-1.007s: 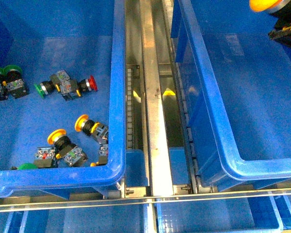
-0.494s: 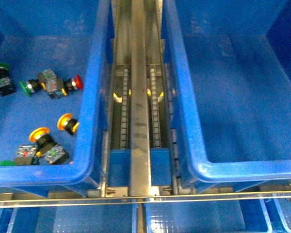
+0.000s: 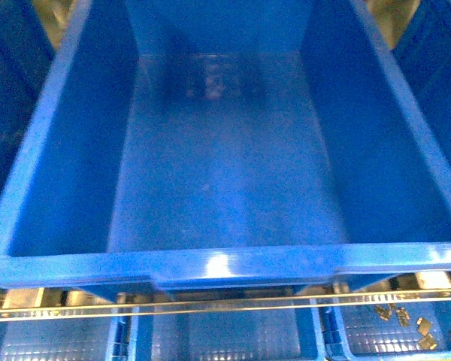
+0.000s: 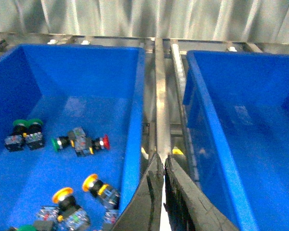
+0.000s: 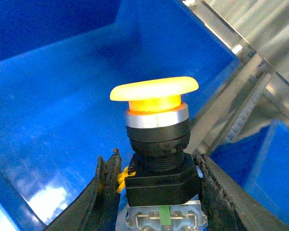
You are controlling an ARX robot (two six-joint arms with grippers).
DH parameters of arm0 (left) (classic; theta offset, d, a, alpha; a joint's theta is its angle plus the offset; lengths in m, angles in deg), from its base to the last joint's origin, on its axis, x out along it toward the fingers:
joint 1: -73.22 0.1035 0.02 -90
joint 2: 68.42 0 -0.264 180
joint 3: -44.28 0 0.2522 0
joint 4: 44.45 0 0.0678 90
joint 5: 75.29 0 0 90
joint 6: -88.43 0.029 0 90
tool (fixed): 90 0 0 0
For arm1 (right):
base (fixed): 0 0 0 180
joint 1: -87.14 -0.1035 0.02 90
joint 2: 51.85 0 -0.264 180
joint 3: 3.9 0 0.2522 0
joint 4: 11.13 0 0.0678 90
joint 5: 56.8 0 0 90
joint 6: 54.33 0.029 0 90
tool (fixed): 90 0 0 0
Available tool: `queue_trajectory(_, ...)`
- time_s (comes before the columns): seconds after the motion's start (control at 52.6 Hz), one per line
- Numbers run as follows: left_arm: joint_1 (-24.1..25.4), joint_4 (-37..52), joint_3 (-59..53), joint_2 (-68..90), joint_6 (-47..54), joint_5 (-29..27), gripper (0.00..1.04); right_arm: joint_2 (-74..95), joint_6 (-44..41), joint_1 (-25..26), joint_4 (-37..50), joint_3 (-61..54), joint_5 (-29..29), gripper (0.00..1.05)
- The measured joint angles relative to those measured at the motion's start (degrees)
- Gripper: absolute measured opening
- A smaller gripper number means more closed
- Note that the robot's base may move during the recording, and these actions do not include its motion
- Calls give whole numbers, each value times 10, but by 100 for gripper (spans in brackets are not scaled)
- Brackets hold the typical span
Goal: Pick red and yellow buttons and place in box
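Note:
The box (image 3: 225, 265), a deep blue crate with bare floor, fills the front view; neither gripper shows there. In the right wrist view my right gripper (image 5: 157, 156) is shut on the black body of a yellow button (image 5: 154, 90), cap up, above the box's blue floor (image 5: 48, 96). In the left wrist view my left gripper (image 4: 163, 161) is shut and holds nothing, above the metal rail (image 4: 160, 106) between two crates. The other crate (image 4: 135, 110) holds a red button (image 4: 102, 141) and two yellow buttons (image 4: 91, 181) (image 4: 62, 195).
Green-capped switches (image 4: 23, 126) (image 4: 56, 143) lie among the buttons in the other crate. Shallow blue trays sit below the box's near rim, one with small brass parts (image 3: 406, 316). A corrugated metal wall (image 4: 144, 19) stands behind the crates.
The front view has swung right: the crate of buttons and the rail have left it, and the box now fills it. The held yellow button no longer shows at its top right.

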Motion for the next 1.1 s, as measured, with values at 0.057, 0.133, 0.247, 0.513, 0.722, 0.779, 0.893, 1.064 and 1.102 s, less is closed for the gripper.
queue_trajectory(0.057,0,0,0,0,0,0,3,-1,1,1,0,-2,1,39)
queue_trajectory(0.133,0,0,0,0,0,1,3,-2,2,1,0,-3,2,39)
queue_trajectory(0.247,0,0,0,0,0,0,3,-2,5,-2,7,-7,3,39)
queue_trajectory(0.513,0,0,0,0,2,4,3,-4,14,-13,14,-18,13,39)
queue_trajectory(0.722,0,0,0,0,2,0,3,-1,15,-24,23,-18,11,39)
queue_trajectory(0.779,0,0,0,0,2,1,3,2,14,-20,25,-18,9,39)
queue_trajectory(0.893,0,0,0,0,2,0,3,17,13,-2,31,-18,-4,39)
queue_trajectory(1.064,0,0,0,0,2,0,3,77,13,38,57,-5,-28,39)
queue_trajectory(1.102,0,0,0,0,2,0,3,97,15,46,68,5,-30,39)
